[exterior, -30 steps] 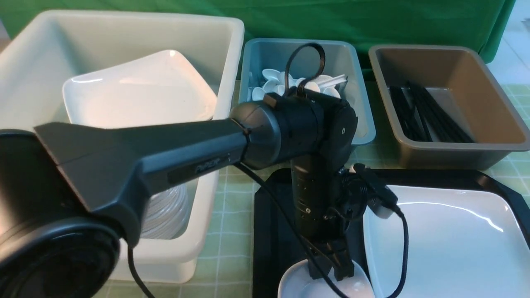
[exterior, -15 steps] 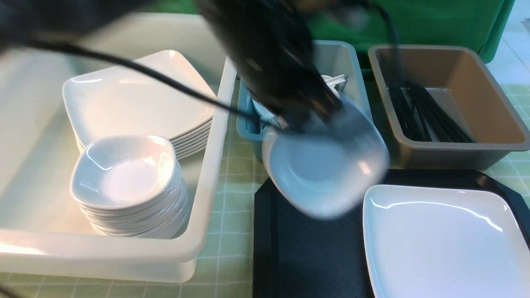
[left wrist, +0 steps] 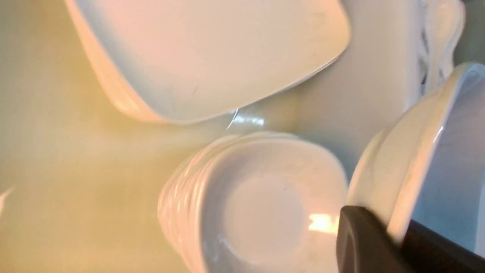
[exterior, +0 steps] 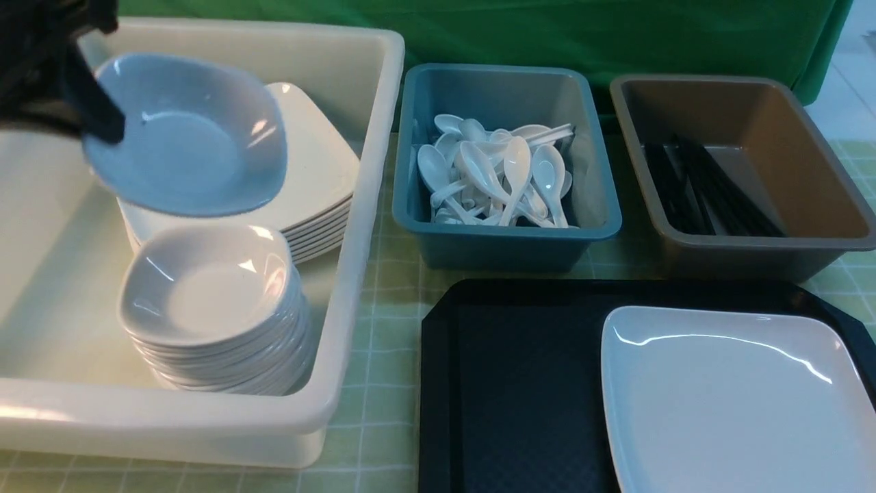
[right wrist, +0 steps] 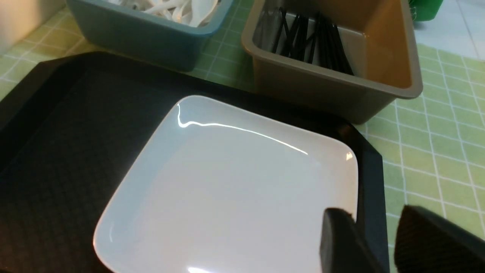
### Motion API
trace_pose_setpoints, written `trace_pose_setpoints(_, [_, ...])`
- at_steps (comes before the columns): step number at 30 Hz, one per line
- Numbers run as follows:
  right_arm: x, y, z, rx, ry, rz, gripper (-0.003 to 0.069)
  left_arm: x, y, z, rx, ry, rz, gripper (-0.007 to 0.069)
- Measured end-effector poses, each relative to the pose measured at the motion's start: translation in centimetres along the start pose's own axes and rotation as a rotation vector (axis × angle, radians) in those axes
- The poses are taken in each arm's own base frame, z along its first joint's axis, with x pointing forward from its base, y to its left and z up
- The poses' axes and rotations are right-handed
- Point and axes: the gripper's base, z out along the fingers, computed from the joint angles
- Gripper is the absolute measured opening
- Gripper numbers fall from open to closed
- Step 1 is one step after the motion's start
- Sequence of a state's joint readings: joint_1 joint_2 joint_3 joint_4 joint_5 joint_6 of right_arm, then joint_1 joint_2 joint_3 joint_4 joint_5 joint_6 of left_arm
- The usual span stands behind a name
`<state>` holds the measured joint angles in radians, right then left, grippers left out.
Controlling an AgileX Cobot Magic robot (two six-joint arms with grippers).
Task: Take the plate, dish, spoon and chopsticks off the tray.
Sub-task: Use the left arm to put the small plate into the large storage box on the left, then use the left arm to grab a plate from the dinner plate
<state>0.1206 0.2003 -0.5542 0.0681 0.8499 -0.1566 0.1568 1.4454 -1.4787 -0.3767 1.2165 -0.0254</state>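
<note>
While clamping the dish (exterior: 181,133) upper left in the left gripper (exterior: 96,116) — right gripper (right wrist: 375,231) agape — level it, lower onto bowl stack (exterior: 212,294).

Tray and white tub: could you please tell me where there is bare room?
Tray: its left half is bare, between its left rim and the plate. White tub: bare floor between its left wall and the stacked plates and bowls, which crowd its right side.
</note>
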Motion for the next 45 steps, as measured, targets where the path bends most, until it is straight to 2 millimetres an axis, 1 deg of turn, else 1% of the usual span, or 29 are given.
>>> trace_pose_setpoints(1, [0.0,0.0,0.0,0.000,0.000,0.000,0.0213,0.7,1.0,1.2,0.006,0.040,-0.024,0.0008])
trace_pose_setpoints(2, [0.0,0.0,0.0,0.000,-0.001,0.000,0.0214,1.1,1.7,1.8,0.007,0.059,-0.039,0.0008])
trace_pose_setpoints(7, [0.0,0.0,0.0,0.000,-0.002,0.000,0.0218,2.4,3.0,3.8,0.000,0.105,-0.037,0.0008])
trace_pose_setpoints(10, [0.0,0.0,0.0,0.001,-0.003,0.000,0.0218,3.0,3.5,4.7,-0.001,0.120,0.000,0.0011])
trace_pose_setpoints(15, [0.0,0.0,0.0,0.001,-0.003,0.000,0.0218,3.0,3.7,5.0,-0.005,0.099,0.033,0.0041])
trace_pose_setpoints(18, [0.0,0.0,0.0,0.001,-0.003,0.000,0.0218,2.7,3.8,5.3,-0.012,0.081,0.049,0.0103])
trace_pose_setpoints(19, [0.0,0.0,0.0,0.001,-0.003,0.000,0.0218,2.7,3.8,5.3,-0.012,0.083,0.049,0.0103])
trace_pose_setpoints(23, [0.0,0.0,0.0,0.001,-0.003,0.000,0.0218,2.6,4.1,6.1,-0.015,0.101,0.044,0.0233])
trace_pose_setpoints(24, [0.0,0.0,0.0,0.001,-0.003,0.000,0.0218,2.6,4.1,6.1,-0.016,0.101,0.045,0.0245])
trace_pose_setpoints(26, [0.0,0.0,0.0,0.000,-0.002,0.000,0.0221,2.6,4.4,6.2,-0.034,0.107,0.056,0.0312])
trace_pose_setpoints(27, [0.0,0.0,0.0,0.000,-0.002,0.000,0.0220,2.6,4.4,6.2,-0.034,0.107,0.056,0.0318])
trace_pose_setpoints(29, [0.0,0.0,0.0,0.000,-0.002,0.000,0.0221,2.7,4.6,6.2,-0.061,0.112,0.072,0.0384])
trace_pose_setpoints(32, [0.0,0.0,0.0,0.000,-0.001,0.000,0.0221,2.6,4.7,6.0,-0.074,0.109,0.083,0.0439])
trace_pose_setpoints(34, [0.0,0.0,0.0,0.000,-0.001,0.000,0.0221,2.3,4.5,5.6,-0.072,0.106,0.089,0.0458])
trace_pose_setpoints(38, [0.0,0.0,0.0,0.000,-0.001,0.000,0.0221,1.6,3.4,4.1,-0.031,0.110,0.079,0.0461])
trace_pose_setpoints(40, [0.0,0.0,0.0,0.000,-0.001,0.000,0.0221,1.2,2.6,3.3,0.020,0.102,0.067,0.0441])
trace_pose_setpoints(43, [0.0,0.0,0.0,0.000,-0.001,0.000,0.0221,0.9,0.6,2.3,0.121,0.064,0.062,0.0358])
trace_pose_setpoints(44, [0.0,0.0,0.0,0.000,-0.001,0.000,0.0221,1.0,-0.2,2.2,0.151,0.064,0.071,0.0310])
trace_pose_setpoints(45, [0.0,0.0,0.0,0.000,-0.001,0.000,0.0221,1.2,-1.2,2.2,0.187,0.070,0.083,0.0246])
